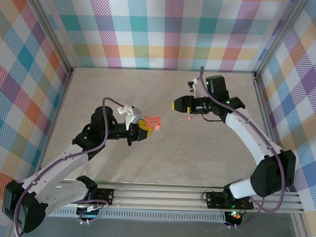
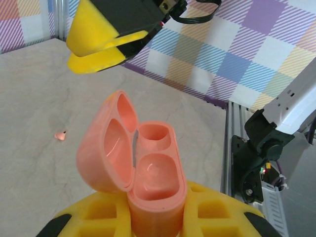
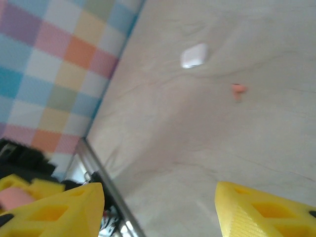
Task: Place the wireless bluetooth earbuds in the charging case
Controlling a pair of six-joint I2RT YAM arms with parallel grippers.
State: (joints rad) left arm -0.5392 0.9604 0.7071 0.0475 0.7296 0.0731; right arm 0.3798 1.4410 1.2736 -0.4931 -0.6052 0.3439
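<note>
Starting big: the table (image 1: 122, 85) is a pale stone-look slab, and both arms reach in over its middle.

The left gripper (image 1: 145, 128) is clamped tight on the orange charging case (image 1: 153, 121), held up off the table with the lid flipped open. In the left wrist view we can see straight into it: both of its 2 sockets are empty, so as far as we can judge nothing has been seated there yet.

The right gripper (image 1: 177, 104) hovers facing the case with a small gap between them. Its jaws stand apart with nothing between them in the right wrist view, just bare table.

There's also a white patch of glare on the table, well past the right gripper's fingers.

Now the bit that matters. 2 reddish-orange earbuds lie loose on the table, one just beside the right gripper, towards the arm bases and off to that arm's own side, the other over by the left gripper. The right arm is clearly nearer the first, and the left one is busy anyway. So we reckon the next move is the right gripper dropping and pulling back a touch to pinch that one, then carrying it left to the open case.

That earbud is too small and blurry for us to call which way its stem points, so lining up the jaws is a guess.
</note>
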